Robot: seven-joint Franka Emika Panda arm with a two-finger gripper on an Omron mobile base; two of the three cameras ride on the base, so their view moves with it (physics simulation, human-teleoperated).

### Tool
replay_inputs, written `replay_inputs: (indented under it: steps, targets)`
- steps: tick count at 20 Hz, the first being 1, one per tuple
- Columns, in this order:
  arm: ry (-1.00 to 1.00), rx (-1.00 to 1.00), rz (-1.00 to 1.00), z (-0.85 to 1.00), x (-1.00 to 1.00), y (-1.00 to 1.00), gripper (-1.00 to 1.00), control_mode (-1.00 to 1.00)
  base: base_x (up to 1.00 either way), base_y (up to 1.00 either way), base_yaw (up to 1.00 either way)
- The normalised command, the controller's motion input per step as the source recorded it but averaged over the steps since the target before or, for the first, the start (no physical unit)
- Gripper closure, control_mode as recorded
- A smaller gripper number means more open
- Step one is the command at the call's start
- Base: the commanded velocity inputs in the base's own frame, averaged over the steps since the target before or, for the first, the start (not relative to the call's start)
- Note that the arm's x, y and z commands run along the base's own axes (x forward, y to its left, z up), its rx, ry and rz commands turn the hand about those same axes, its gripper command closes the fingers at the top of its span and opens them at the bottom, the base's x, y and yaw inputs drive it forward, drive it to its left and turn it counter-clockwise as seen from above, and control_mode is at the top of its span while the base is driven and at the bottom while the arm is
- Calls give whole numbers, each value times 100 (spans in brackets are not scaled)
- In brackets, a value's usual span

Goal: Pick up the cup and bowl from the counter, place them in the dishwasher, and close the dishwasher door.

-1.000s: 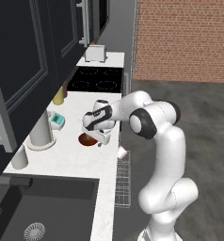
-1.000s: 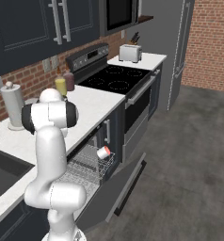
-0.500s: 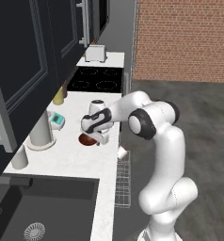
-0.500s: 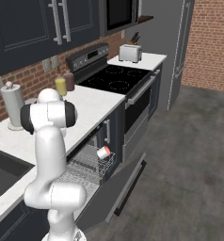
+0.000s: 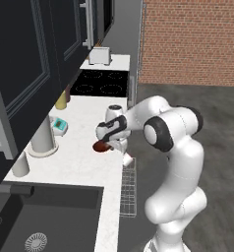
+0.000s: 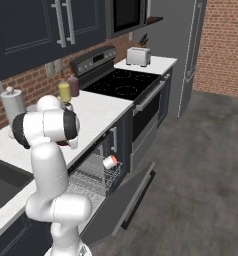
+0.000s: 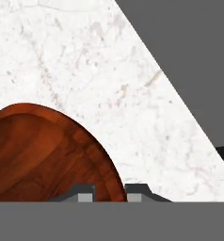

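While the arm bends low, its tool (image 7: 109, 192) pinches the bowl (image 7: 43, 155) rim on the counter (image 7: 85, 66).

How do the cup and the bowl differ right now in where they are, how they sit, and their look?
The cup lies tipped on the dishwasher rack; the bowl sits upright on the counter. The cup is white and narrow; the bowl is glossy red-brown and wider. The gripper straddles the bowl's rim; the cup lies free.

Open counter (image 5: 84, 157) lies left of the bowl (image 5: 102, 146). Further left stand a paper-towel roll (image 5: 43, 135) and a white device with a teal face (image 5: 59, 125); the lowered dishwasher door (image 6: 123, 202) juts out below the counter edge.
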Motion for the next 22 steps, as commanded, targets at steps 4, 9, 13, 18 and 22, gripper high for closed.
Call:
replay_inputs:
  steps: [4, 9, 13, 18, 22]
  targets:
    - [-2, 2, -3, 0, -76, -100, 100, -100, 0, 0, 0]
    - [0, 8, -1, 0, -87, -100, 100, -100, 0, 0, 0]
    - [0, 13, 0, 0, -81, -100, 100, -100, 0, 0, 0]
    - [0, 14, 0, -1, -29, -100, 100, -100, 0, 0, 0]
    - [0, 16, 0, -20, 0, -83, 100, -100, 0, 0, 0]
